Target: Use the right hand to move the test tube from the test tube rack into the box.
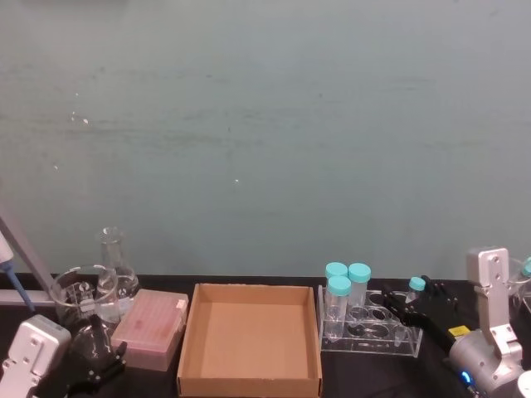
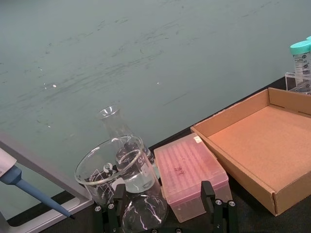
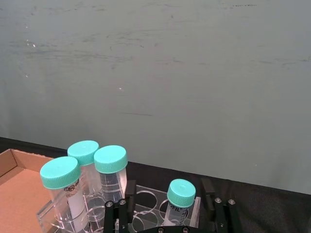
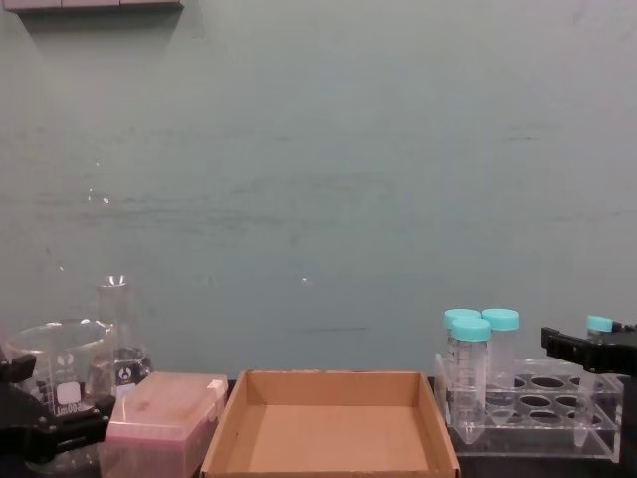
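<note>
We get only the cap of the test tube (image 1: 417, 283) in the head view; its body is mostly hidden behind the right hand (image 1: 413, 297). In the right wrist view the tube's lower part is cut off by the picture's edge, and its label print is only partly readable. In the chest view the box (image 4: 328, 438) loses its near wall at the bottom edge. At far left, a pipette (image 2: 14, 175) is cut off.

1. test tube (image 3: 179, 202), white label: dark letters, approx. "OFIL"; start of word hidden.
2. wide tube (image 2: 301, 59): printed scale + small text, illegible.
3. beaker (image 4: 62, 370): white markings, can't read.
4. Nothing else legible on counter.
</note>
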`<state>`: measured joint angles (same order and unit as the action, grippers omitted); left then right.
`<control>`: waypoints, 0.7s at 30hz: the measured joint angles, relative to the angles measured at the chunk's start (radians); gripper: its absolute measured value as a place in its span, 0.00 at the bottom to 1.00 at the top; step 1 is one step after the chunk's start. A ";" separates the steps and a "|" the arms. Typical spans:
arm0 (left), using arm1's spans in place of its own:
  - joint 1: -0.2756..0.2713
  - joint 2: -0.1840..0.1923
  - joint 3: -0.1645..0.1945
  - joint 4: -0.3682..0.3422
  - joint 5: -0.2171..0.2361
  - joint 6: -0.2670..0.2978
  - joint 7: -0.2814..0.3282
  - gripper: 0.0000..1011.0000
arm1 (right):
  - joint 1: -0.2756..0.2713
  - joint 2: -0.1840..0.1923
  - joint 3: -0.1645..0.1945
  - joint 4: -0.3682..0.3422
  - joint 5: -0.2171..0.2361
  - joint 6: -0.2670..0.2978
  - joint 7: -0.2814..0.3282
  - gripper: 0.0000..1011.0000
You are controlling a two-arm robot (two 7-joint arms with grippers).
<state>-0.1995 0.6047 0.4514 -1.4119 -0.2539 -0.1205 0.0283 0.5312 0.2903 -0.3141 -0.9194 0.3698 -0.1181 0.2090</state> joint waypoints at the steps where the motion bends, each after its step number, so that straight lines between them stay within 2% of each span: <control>1: 0.000 0.000 0.000 0.000 0.000 0.000 0.000 0.99 | 0.000 0.000 0.000 0.000 0.000 0.000 0.000 0.83; 3: 0.000 0.000 0.000 0.000 0.000 0.000 0.000 0.99 | 0.000 0.000 0.000 0.000 0.000 0.001 0.000 0.80; 6: 0.000 0.000 0.000 0.000 0.000 0.000 0.000 0.99 | 0.000 0.000 -0.001 0.000 0.001 0.001 0.000 0.70; 7: 0.000 0.000 0.000 0.000 0.000 0.000 0.000 0.99 | 0.000 0.000 -0.001 0.000 0.001 0.002 0.000 0.64; 21: 0.000 0.000 0.000 0.000 0.000 0.000 0.000 0.99 | 0.000 0.000 -0.001 0.000 0.001 0.002 0.000 0.23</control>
<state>-0.1995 0.6047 0.4513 -1.4119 -0.2539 -0.1205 0.0283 0.5312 0.2904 -0.3149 -0.9194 0.3713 -0.1157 0.2086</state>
